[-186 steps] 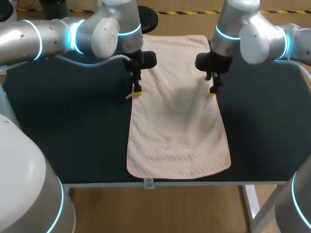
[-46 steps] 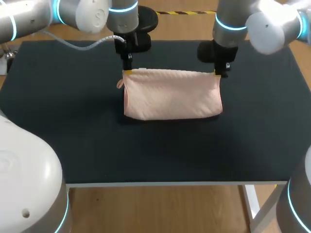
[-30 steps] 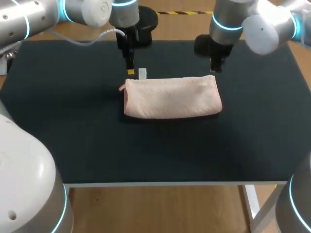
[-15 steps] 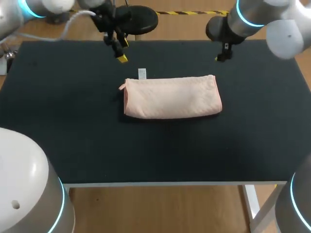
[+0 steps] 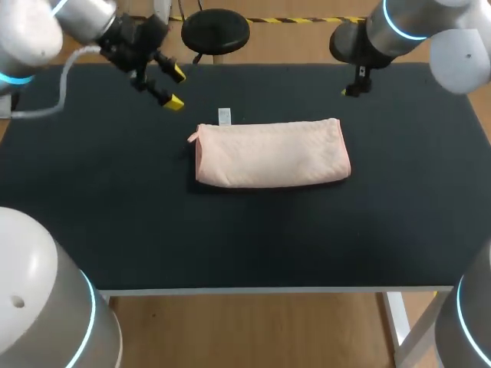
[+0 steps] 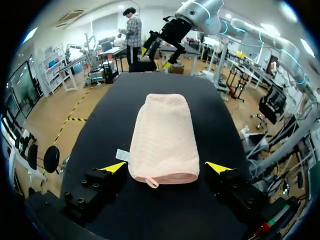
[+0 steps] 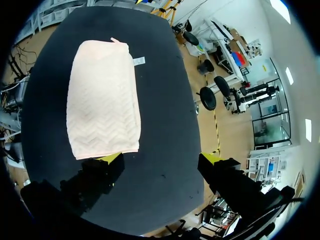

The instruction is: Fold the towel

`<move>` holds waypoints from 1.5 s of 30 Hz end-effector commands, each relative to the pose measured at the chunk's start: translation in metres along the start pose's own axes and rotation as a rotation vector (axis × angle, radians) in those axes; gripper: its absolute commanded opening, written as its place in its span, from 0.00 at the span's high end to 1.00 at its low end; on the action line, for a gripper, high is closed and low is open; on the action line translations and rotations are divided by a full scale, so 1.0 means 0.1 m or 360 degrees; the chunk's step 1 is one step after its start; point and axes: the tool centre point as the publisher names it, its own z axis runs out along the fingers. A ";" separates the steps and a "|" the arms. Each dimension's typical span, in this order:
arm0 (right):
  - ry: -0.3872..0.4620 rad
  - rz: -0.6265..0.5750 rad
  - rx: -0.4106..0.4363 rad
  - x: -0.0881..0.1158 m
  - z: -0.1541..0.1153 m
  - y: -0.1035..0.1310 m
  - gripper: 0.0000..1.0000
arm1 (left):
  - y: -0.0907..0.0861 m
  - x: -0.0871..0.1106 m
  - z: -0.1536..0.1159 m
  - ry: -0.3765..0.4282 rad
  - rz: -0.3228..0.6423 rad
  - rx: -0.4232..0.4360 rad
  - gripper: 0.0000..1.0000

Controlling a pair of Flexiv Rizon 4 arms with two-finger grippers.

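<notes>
in the head view the pink towel point(image 5: 268, 153) lies folded into a short wide shape in the middle of the black table point(image 5: 77, 199). a small white tag point(image 5: 224, 116) lies on the table just above the towel's upper left corner. my left gripper point(image 5: 176, 88) is in the upper left of the frame, away from the towel, and its two yellow fingers are spread apart with nothing between them. my right gripper point(image 5: 353, 90) is in the upper right, above the towel's right end and not touching it; from here i cannot tell how its fingers stand. in the left wrist view the left gripper point(image 6: 166, 167) has its fingers wide apart and holds nothing. the towel point(image 6: 165, 135) lies ahead of them, stretching away, with a little loop point(image 6: 151, 183) at its near end and the tag point(image 6: 122, 155) beside it. the right gripper point(image 6: 157, 42) is far off, past the towel's other end. in the right wrist view the right gripper point(image 7: 160, 158) has its fingers wide apart and empty. the towel point(image 7: 102, 100) lies ahead, nearer one finger, with the tag point(image 7: 138, 61) by its far end.
</notes>
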 end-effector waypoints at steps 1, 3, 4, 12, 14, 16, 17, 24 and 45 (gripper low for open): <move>0.0008 -0.0006 0.0002 0.01 -0.05 0.01 0.00 | 0.07 0.10 0.02 -0.0134 -0.0008 0.0297 0.00; 0.0025 -0.0066 0.0017 0.02 -0.06 0.00 0.00 | 0.07 0.11 0.04 -0.0110 0.0011 0.0269 0.00; 0.0046 -0.0130 0.0010 0.02 -0.07 0.01 0.00 | 0.07 0.10 0.06 -0.0074 0.0029 0.0228 0.00; 0.0046 -0.0130 0.0010 0.02 -0.07 0.01 0.00 | 0.06 0.09 0.07 -0.0045 0.0039 0.0166 0.00; 0.0046 -0.0130 0.0010 0.02 -0.07 0.01 0.00 | 0.06 0.09 0.07 -0.0045 0.0039 0.0166 0.00; 0.0046 -0.0130 0.0010 0.02 -0.07 0.01 0.00 | 0.06 0.09 0.07 -0.0045 0.0039 0.0166 0.00; 0.0046 -0.0130 0.0010 0.02 -0.07 0.01 0.00 | 0.06 0.09 0.07 -0.0045 0.0039 0.0166 0.00; 0.0046 -0.0130 0.0010 0.02 -0.07 0.01 0.00 | 0.06 0.09 0.07 -0.0045 0.0039 0.0166 0.00; 0.0546 0.2268 -0.0523 0.20 0.24 -0.22 0.00 | 0.06 0.09 0.07 -0.0045 0.0039 0.0166 0.00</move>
